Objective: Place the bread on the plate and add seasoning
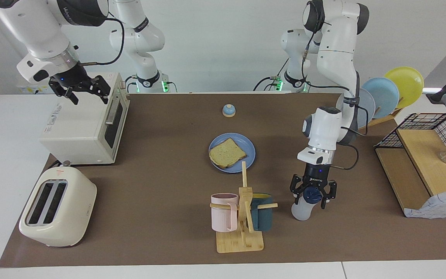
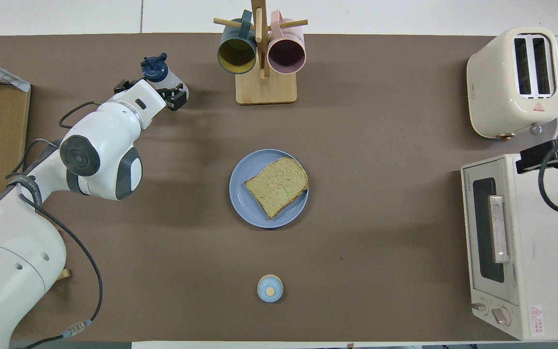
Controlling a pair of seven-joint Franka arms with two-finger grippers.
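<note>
Over the oven (image 1: 87, 124), at the right arm's end of the bench (image 1: 161, 182), the right hand (image 1: 79, 90) is being held in wait with its fingers spread. At mid-bench the bread (image 1: 227, 152) is lying on the plate (image 1: 246, 145). Farther from the robots, beside the mug rack (image 1: 242, 217), the bottle (image 1: 303, 204) is standing upright, and the left hand (image 1: 313, 192) is being held about its cap, fingers apart on either side, not clamped. The bottle is judged light, smooth and easily tipped; it would best be gripped on the body just under the cap. The brown mat is lying flat, with open room around the plate.
</note>
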